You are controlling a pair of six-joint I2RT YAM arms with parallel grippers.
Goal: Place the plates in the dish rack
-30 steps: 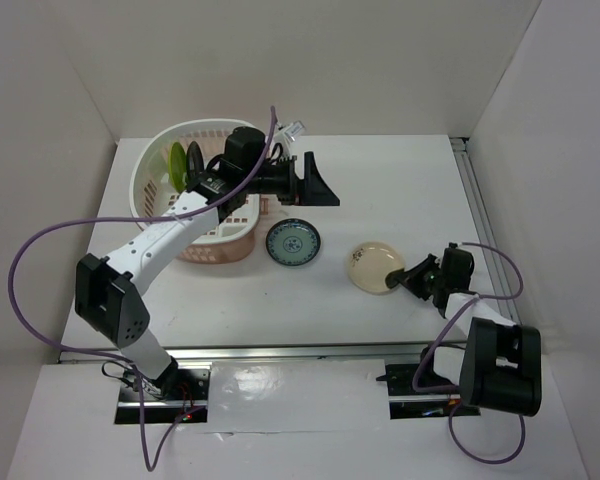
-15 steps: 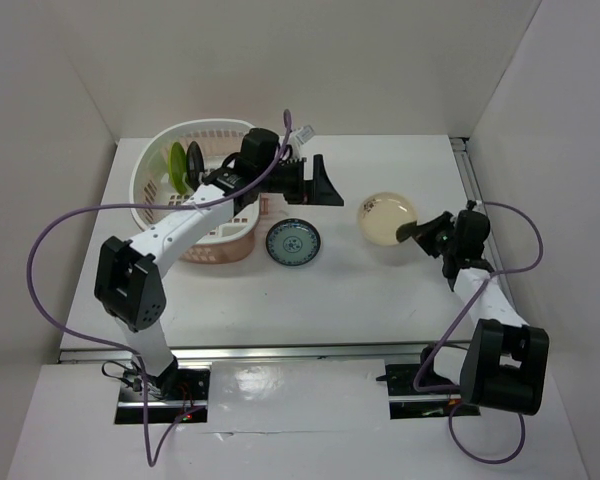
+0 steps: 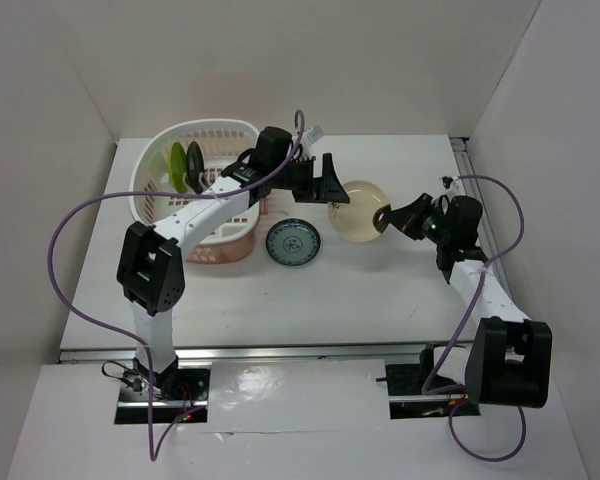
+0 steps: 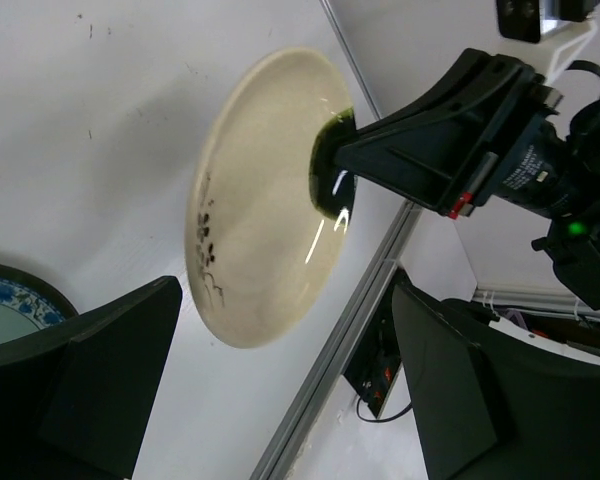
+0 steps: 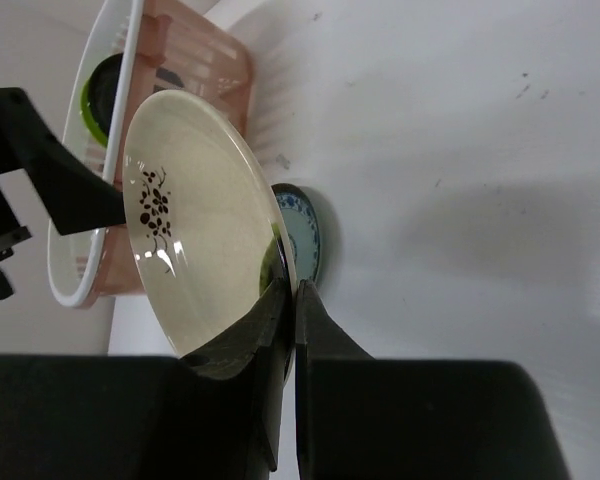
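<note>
**Student:** How do the jaws stand?

**Tutor:** The right gripper (image 3: 383,218) is clenched on the rim of the cream plate (image 3: 358,212), pinching it at one point. The left gripper (image 3: 337,185) is spread wide and grasps nothing.

**Student:** Where is that plate?

**Tutor:** It is lifted off the tabletop (image 3: 400,290) and tilted moderately. It hangs between the two grippers, over the middle and toward the far edge. Its free rim faces the left fingers (image 4: 110,380) and lies just ahead of them. Contact cannot be told.

**Student:** And the other plates?

**Tutor:** The green plate (image 3: 178,165) and the black plate (image 3: 194,165) stand on edge in the rack (image 3: 210,125), which sits at the far left corner. The blue plate (image 3: 293,243) lies flat near the middle of the tabletop, just beside the rack's near right side.

**Student:** Which step is in hand?

**Tutor:** By appearance it is a handover. Two plates are loaded, and the cream one is offered from the right arm to the left, the arm nearer the rack. The blue plate is not yet loaded.

**Student:** What does the next move call for?

**Tutor:** The left gripper should advance until the free rim sits well between its fingers. It should then close before the right gripper lets go. A thin, glossy rim pinched at one point may swivel, so the two grips should overlap briefly. After that the plate would need lowering on edge into a free slot beside the black plate.
</note>
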